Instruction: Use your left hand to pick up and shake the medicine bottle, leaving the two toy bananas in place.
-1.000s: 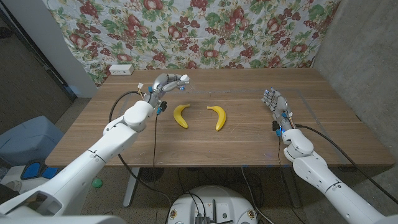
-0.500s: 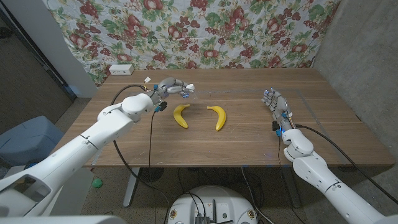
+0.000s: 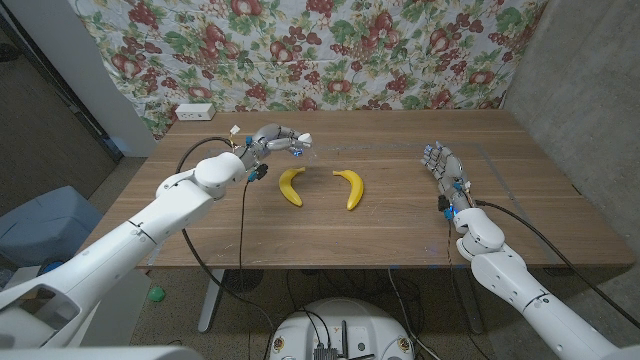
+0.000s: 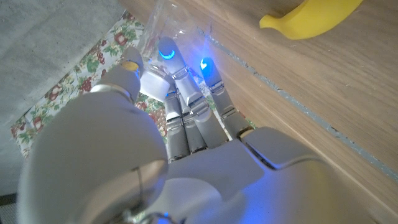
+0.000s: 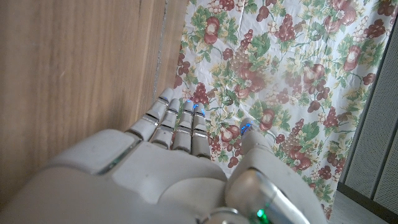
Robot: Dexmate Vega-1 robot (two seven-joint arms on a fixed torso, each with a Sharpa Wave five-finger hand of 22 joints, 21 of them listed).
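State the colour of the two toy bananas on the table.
Yellow: both toy bananas show best in the head view.

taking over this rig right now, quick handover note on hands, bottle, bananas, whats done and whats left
Left robot hand: grips the medicine bottle, held off the table behind the bananas.
Right robot hand: holds nothing, fingers straight, at the table's right side.
Left banana and right banana: lying apart at mid-table, untouched.
Done: bottle picked up.
Left: shake it (whether shaking has begun cannot be told); leave the bananas alone.
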